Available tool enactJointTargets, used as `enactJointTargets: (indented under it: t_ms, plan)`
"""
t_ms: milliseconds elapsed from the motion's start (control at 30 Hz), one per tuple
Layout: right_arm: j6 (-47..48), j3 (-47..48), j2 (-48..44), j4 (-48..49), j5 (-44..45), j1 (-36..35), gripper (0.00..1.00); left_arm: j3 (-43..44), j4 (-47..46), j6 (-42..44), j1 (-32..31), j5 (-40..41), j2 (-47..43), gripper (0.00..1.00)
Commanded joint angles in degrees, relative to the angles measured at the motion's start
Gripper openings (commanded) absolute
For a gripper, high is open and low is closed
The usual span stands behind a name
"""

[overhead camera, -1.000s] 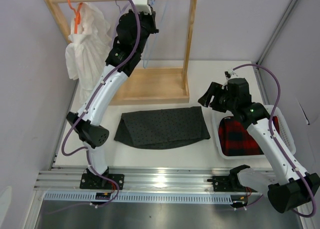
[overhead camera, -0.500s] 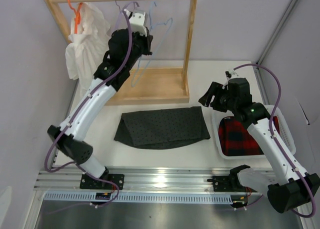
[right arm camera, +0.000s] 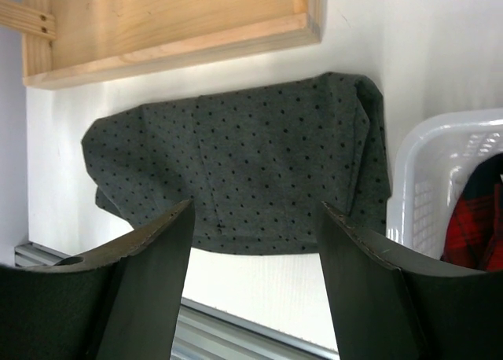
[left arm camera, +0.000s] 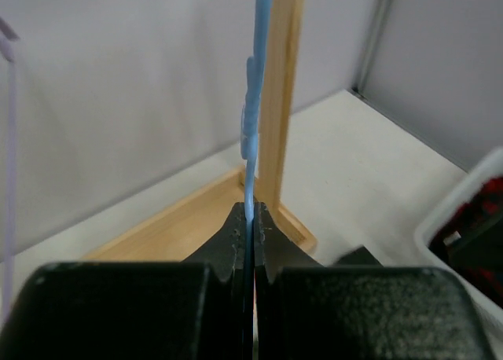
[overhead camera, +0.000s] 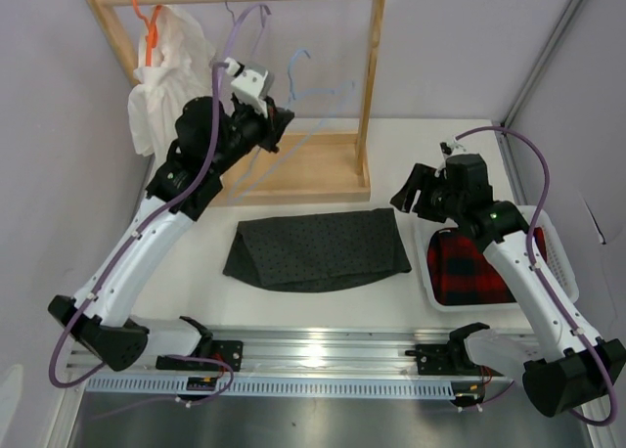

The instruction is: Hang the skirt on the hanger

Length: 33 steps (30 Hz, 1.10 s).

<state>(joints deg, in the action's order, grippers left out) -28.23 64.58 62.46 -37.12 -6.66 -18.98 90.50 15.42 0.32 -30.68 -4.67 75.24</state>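
The skirt (overhead camera: 318, 250), dark grey with small dots, lies flat on the table in front of the wooden rack. It also shows in the right wrist view (right arm camera: 236, 171). My left gripper (overhead camera: 278, 125) is shut on the thin light-blue hanger (overhead camera: 318, 94) and holds it in the air, off the rail, over the rack's base. In the left wrist view the blue wire (left arm camera: 256, 101) runs up from between the closed fingertips of the left gripper (left arm camera: 251, 212). My right gripper (overhead camera: 411, 192) is open and empty, hovering above the skirt's right end (right arm camera: 255, 211).
The wooden rack (overhead camera: 372, 86) stands at the back, with a white garment (overhead camera: 171, 71) on an orange hanger (overhead camera: 147, 22). A lavender wire (left arm camera: 9, 132) hangs at left. A white basket (overhead camera: 562, 262) holds a red plaid garment (overhead camera: 479, 267) at right.
My left arm has pulled the blue hanger off the rail and swung it down and toward the front left. The right arm and the skirt have not moved.
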Motion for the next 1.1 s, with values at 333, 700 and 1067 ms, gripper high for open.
enactJointTargets:
  t_ms: [333,700,1067]
  plan:
    - [1.1,-2.5,-3.7,-8.9,6.0,-6.0,0.67,-39.9,-10.1,-16.9,-1.2,-27.4,-20.7,0.00]
    - [-2.4,-2.5,-1.4,-9.7,10.9,-15.5,0.66,-60.1,-29.9,-27.1,-7.4,-29.7,-23.7,0.00]
    - [-4.8,-8.8,0.8,-7.1,13.2,-18.2,0.66,-64.7,-47.6,-31.0,-7.4,-30.8,-11.4,0.00]
